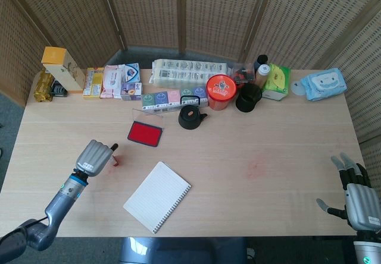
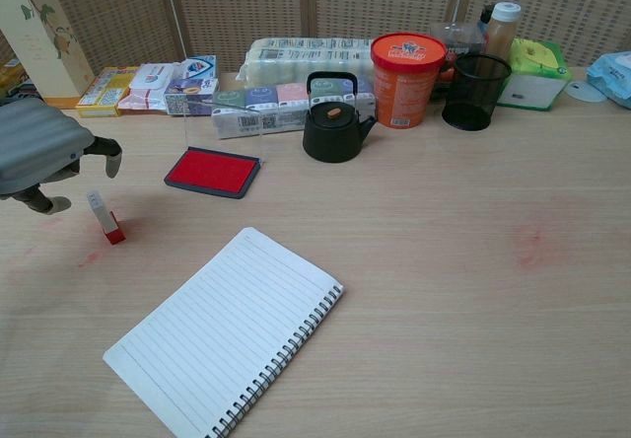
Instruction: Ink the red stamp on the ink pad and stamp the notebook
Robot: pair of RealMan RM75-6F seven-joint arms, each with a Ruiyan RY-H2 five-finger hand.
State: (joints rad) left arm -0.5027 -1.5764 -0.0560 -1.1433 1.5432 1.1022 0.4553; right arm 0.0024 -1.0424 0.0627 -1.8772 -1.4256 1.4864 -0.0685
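The red stamp (image 2: 105, 217), a small white stick with a red base, stands on the table left of the notebook. My left hand (image 2: 44, 152) hovers just above and left of it, fingers spread around it without touching; in the head view the left hand (image 1: 96, 156) nearly covers the stamp (image 1: 114, 160). The open ink pad (image 2: 212, 172) with its red surface lies behind, and the ink pad (image 1: 144, 134) shows uncovered. The lined spiral notebook (image 2: 226, 329) lies open near the front edge. My right hand (image 1: 357, 200) is held open above the table's near right corner.
A black kettle (image 2: 333, 120), orange tub (image 2: 406, 64), black mesh cup (image 2: 475, 91) and rows of boxes (image 2: 281, 103) line the back of the table. Faint red smudges mark the table (image 2: 529, 246) at right.
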